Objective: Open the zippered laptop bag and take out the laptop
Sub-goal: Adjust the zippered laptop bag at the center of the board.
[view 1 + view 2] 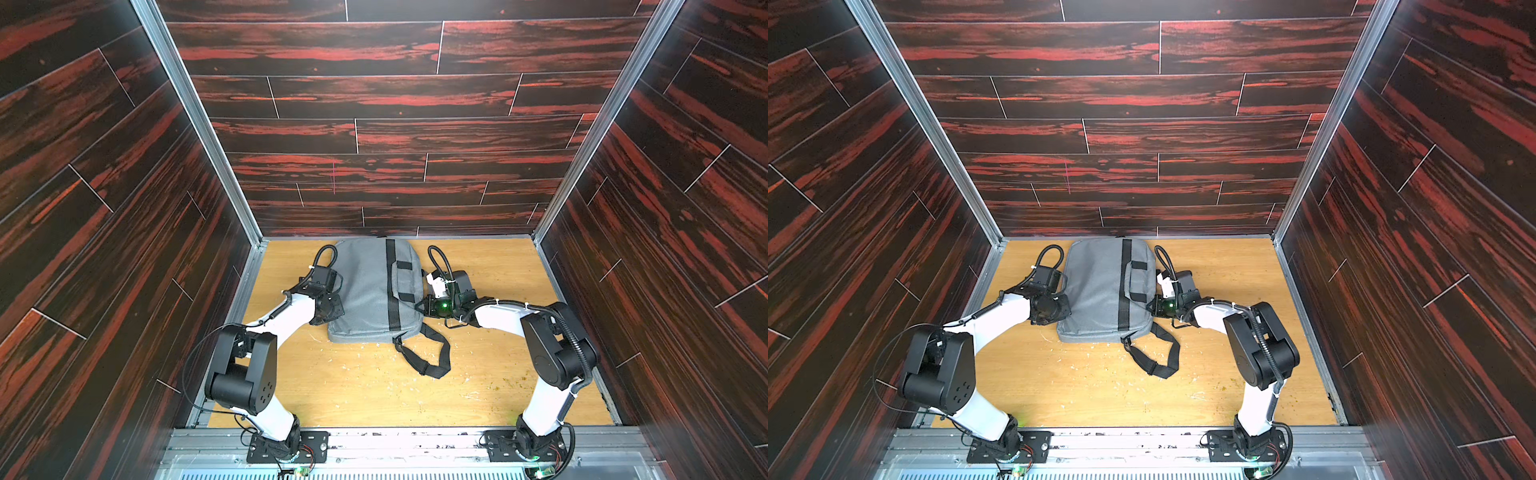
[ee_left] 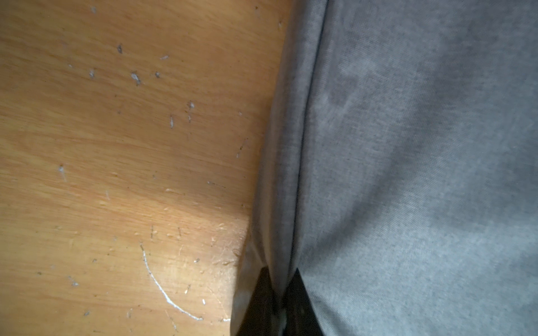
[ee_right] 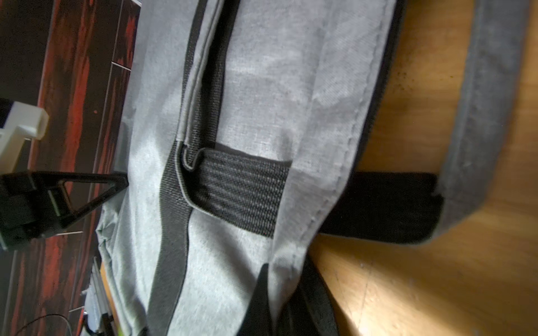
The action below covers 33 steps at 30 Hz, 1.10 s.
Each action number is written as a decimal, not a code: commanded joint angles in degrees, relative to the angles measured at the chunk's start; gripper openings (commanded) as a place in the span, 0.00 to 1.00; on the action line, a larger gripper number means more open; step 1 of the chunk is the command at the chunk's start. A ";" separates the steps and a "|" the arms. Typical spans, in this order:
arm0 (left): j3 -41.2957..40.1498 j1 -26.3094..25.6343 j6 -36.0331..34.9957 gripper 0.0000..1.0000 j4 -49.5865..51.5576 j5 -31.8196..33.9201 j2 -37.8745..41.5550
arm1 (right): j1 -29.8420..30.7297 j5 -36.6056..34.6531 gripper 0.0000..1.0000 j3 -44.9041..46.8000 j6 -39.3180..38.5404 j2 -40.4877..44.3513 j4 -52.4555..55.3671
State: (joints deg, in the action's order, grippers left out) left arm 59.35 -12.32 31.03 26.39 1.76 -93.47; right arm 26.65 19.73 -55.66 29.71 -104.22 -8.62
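The grey zippered laptop bag (image 1: 365, 291) (image 1: 1096, 291) lies flat at the far middle of the wooden table, black webbing stripe (image 1: 390, 286) running front to back. At its left edge my left gripper (image 1: 337, 309) (image 1: 1066, 309) (image 2: 281, 272) is shut on a fold of bag fabric (image 2: 407, 174). On the right side, my right gripper (image 1: 420, 307) (image 1: 1151, 305) (image 3: 283, 270) is shut on the bag's seam edge (image 3: 320, 145), near a grey handle (image 3: 480, 116) lying on the table. The laptop is hidden.
The black shoulder strap (image 1: 432, 361) (image 1: 1160, 361) loops onto the table (image 1: 353, 395) in front of the bag. Dark wood-pattern walls (image 1: 374, 124) close in the back and both sides; the bag's far end almost touches the back wall. Small scraps dot the tabletop.
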 commanded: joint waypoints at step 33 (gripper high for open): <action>-4.27 1.55 2.38 0.00 0.48 0.45 2.33 | 12.53 -2.80 0.42 26.15 -13.96 22.63 -14.33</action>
State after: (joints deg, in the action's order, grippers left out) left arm 55.99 -11.62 32.56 22.59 0.51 -91.77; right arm 37.78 17.32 -30.00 16.84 -78.63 -14.37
